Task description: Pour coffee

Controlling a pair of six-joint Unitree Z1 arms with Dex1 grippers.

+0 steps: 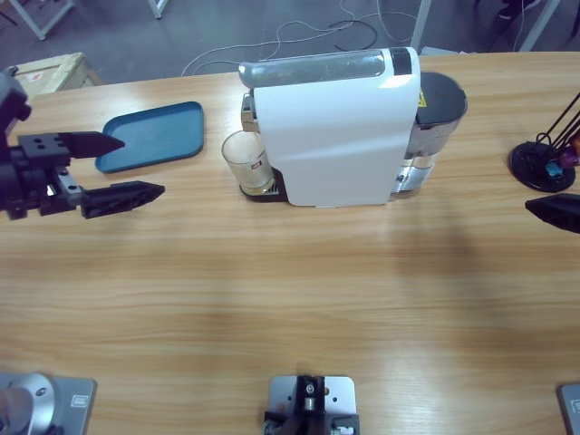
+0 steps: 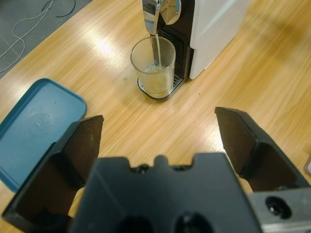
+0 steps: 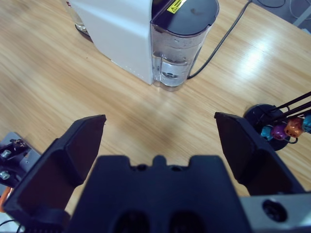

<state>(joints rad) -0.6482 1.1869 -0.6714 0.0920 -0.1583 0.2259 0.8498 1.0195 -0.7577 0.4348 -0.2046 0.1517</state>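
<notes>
— Where is the coffee (image 2: 156, 53) going?
— Streaming into the glass (image 2: 153, 68) under the machine (image 1: 331, 127), straight ahead of the left gripper (image 2: 160, 131), whose jaws are gaping.
— The right gripper (image 3: 160, 131)?
— Gaping too, holding nothing.

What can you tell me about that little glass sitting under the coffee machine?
The small clear drinking glass stands upright on the dark drip tray at the front of the white coffee machine, directly below its metal spout. It is a plain, straight-sided tumbler, slightly misted, with a small red mark on its side. A thin pale stream is running into it, and a shallow layer of pale tan coffee lies at the bottom. Neither tool touches it.
</notes>
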